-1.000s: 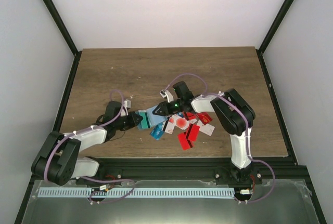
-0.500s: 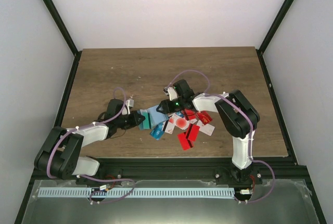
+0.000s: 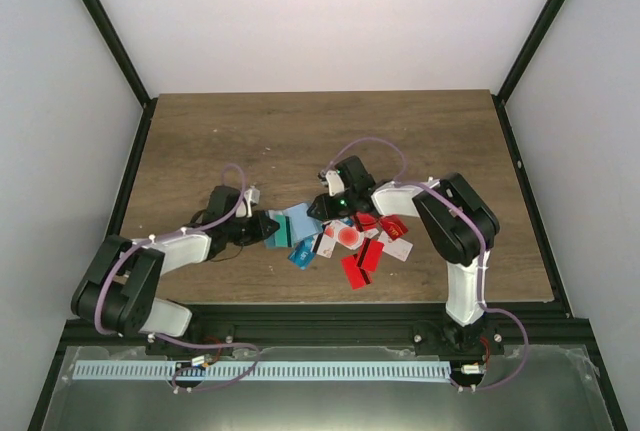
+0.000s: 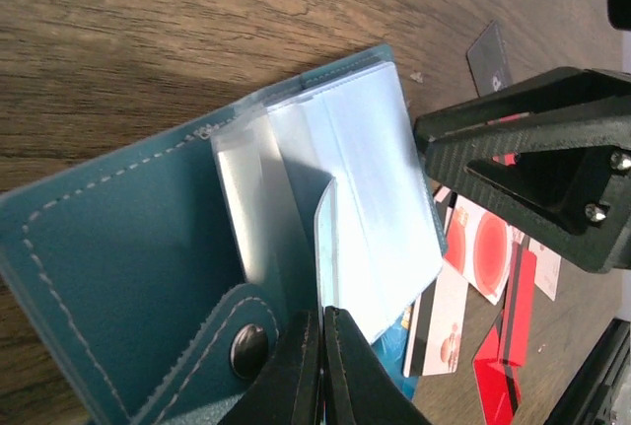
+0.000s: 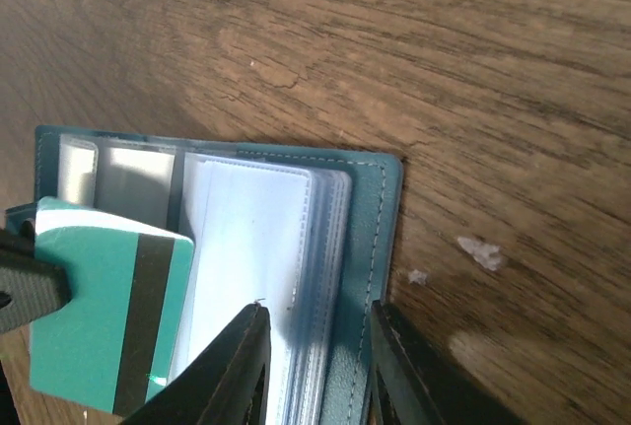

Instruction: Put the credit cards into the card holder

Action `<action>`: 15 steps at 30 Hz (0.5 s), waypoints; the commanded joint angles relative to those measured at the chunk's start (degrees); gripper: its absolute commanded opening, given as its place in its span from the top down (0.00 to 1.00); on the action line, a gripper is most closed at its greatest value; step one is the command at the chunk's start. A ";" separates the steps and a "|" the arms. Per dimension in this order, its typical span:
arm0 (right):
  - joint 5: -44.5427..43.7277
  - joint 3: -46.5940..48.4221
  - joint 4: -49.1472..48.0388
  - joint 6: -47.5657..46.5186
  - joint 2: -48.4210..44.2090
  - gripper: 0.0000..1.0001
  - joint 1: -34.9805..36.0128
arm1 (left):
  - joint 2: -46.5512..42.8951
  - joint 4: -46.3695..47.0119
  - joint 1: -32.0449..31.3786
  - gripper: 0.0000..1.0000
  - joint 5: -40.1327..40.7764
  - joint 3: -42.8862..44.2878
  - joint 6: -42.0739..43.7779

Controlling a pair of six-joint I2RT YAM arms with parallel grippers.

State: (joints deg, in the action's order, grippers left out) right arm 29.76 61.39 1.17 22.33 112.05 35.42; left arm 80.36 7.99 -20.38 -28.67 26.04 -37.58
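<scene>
The left hand is clamped on a teal-green card at the open card holder on the bench. The right hand straddles its sleeve edge, grip unclear. Should the card's corner miss a slot, it could snag a sleeve and shove the holder aside.

My left gripper, pinching a teal-green striped plastic card, and my right gripper, jaws apart, crowd the open teal-blue stitched card holder from both sides. Loose red and white plastic cards block its right. The brown wooden worktop beyond lies free.
</scene>
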 commanded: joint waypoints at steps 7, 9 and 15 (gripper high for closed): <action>2.41 -5.63 -0.18 2.47 -2.67 0.70 2.50 | 4.13 -3.11 1.53 0.96 -0.77 2.35 2.15; 2.60 -5.54 -0.20 2.58 -2.52 0.70 2.55 | 4.67 -3.64 1.69 0.96 -0.73 2.87 2.60; 2.81 -5.05 -0.04 2.43 -2.10 0.71 2.75 | 6.60 -3.32 2.50 0.96 -1.86 4.22 3.25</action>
State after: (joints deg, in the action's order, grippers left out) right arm 30.41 57.14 -1.50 24.47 109.73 36.58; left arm 85.19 6.42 -18.55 -30.94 29.28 -35.92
